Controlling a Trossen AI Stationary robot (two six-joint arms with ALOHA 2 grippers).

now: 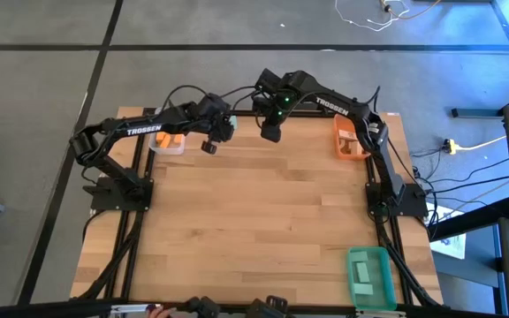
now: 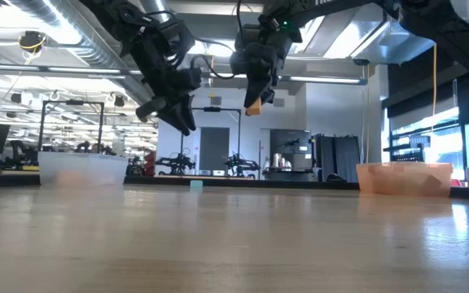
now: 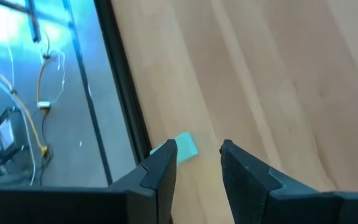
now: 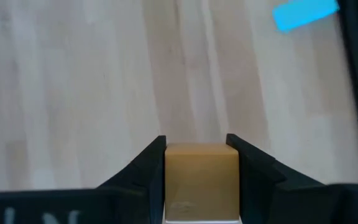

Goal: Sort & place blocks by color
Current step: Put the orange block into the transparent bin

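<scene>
My right gripper (image 4: 196, 149) hangs above the table's far middle (image 1: 270, 132), shut on a small orange-brown cube (image 4: 202, 177), which also shows in the low view (image 2: 253, 107). My left gripper (image 3: 197, 158) is open and holds nothing. It hovers beside the right one (image 1: 210, 143), high over the table (image 2: 172, 114). A teal block (image 3: 182, 148) lies flat on the wood near the table's far edge, below the left fingers. The low view (image 2: 196, 185) and the right wrist view (image 4: 304, 14) show it too. Orange blocks lie in the clear bin (image 1: 168, 141). My right gripper pinches the cube between its two fingers, by two opposite side faces (image 4: 168, 171). The fingers come from above, pointing down. The cube is lifted well clear of the table, and its lower end sticks out below the fingertips (image 2: 253, 108).
An orange bin (image 1: 352, 140) sits at the far right edge, and it shows in the low view (image 2: 404, 177) too. The clear bin (image 2: 80, 169) stands at the far left, and a green bin (image 1: 369, 276) at the near right corner. Bare wood fills the table's middle.
</scene>
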